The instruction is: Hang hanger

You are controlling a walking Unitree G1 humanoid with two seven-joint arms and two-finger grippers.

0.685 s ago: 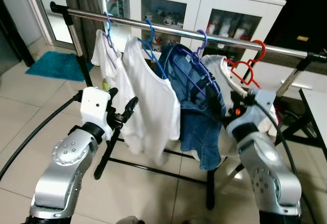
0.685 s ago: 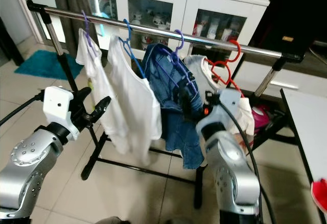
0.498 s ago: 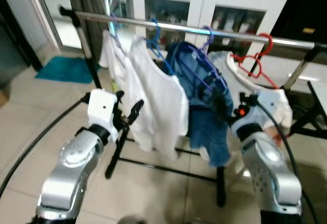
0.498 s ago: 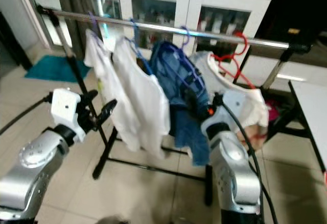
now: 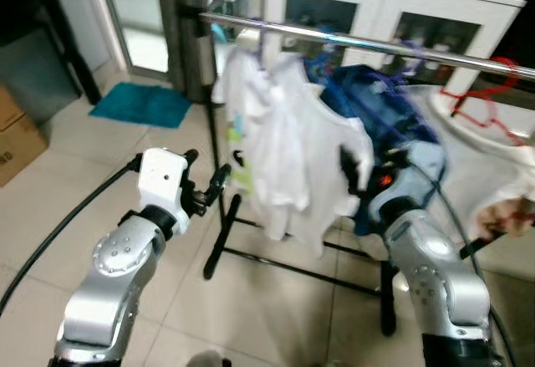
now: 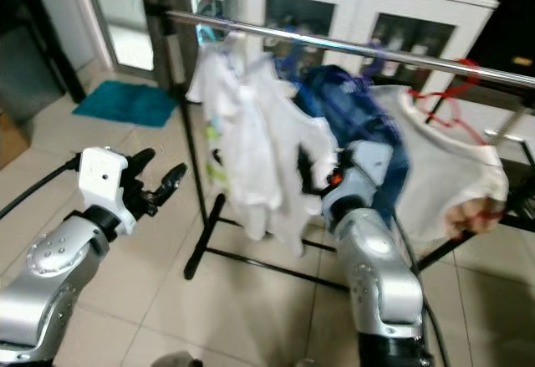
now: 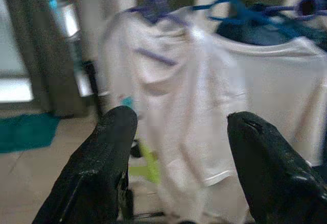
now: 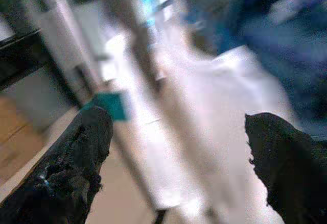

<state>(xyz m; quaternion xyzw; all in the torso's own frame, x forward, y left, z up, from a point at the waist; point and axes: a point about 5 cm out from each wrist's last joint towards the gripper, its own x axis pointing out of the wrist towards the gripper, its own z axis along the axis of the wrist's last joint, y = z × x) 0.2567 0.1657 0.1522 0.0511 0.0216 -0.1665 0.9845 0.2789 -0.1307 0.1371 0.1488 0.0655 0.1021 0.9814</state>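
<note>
Tiled floor [image 5: 100,158] under a loaded rail [image 5: 376,43]: both grippers, left [image 5: 209,187] and right [image 5: 355,166], gape empty, so first steady before the shirts [image 7: 204,106].

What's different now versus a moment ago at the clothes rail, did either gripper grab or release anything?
Mostly the camera swung: the whole scene slid right and blurred, bringing a cardboard box into view. The red plastic hanger still hangs on the silver metal rail with the white shirts and blue denim garment. The left gripper and right gripper stay open and empty; nothing was grabbed or released.
</note>
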